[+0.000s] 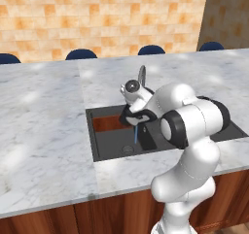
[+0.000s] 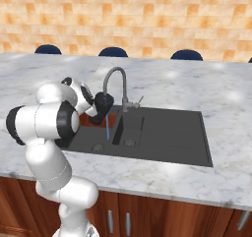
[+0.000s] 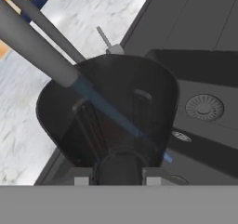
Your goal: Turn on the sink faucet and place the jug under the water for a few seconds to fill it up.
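Jug, rigid and growing heavier, was held at its rim by the partly open gripper under the water.

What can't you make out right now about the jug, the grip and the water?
- Fingertips' hold on the jug: hand view, hidden behind the jug's wall and handle.
- Water level in the jug: hand view, dark interior, cannot tell.
- Whether all the water goes in: a stream continues below the jug in the right base view.
- Sink faucet lever: left base view, hidden by the arm.
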### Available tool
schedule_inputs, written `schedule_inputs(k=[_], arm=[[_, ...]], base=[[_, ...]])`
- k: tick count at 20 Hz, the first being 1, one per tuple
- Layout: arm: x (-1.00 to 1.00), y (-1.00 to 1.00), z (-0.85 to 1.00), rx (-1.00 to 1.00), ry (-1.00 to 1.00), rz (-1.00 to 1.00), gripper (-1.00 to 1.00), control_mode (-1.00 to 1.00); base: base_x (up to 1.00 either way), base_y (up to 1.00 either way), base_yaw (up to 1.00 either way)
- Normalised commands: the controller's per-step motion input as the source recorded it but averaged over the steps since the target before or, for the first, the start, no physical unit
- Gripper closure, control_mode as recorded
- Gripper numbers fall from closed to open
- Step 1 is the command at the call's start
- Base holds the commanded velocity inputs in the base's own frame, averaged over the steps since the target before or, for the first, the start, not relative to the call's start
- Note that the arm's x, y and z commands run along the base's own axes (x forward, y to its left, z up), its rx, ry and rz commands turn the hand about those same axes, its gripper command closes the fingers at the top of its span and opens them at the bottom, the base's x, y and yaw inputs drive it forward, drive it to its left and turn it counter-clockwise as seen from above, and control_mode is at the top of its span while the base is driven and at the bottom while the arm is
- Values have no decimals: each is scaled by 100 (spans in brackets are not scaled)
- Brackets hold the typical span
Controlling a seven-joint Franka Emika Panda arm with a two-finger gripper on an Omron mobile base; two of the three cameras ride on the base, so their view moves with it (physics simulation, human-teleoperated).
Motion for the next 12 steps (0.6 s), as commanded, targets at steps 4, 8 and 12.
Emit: schedule_inputs(k=[4, 8, 12], arm=[[-2, 0, -8, -1, -5, 0, 100, -100], [-1, 0, 0, 0, -7, 0, 100, -100], [0, 0, 0, -2, -7, 0, 100, -100]], base=[[0, 0, 0], [0, 0, 0], [0, 0, 0]])
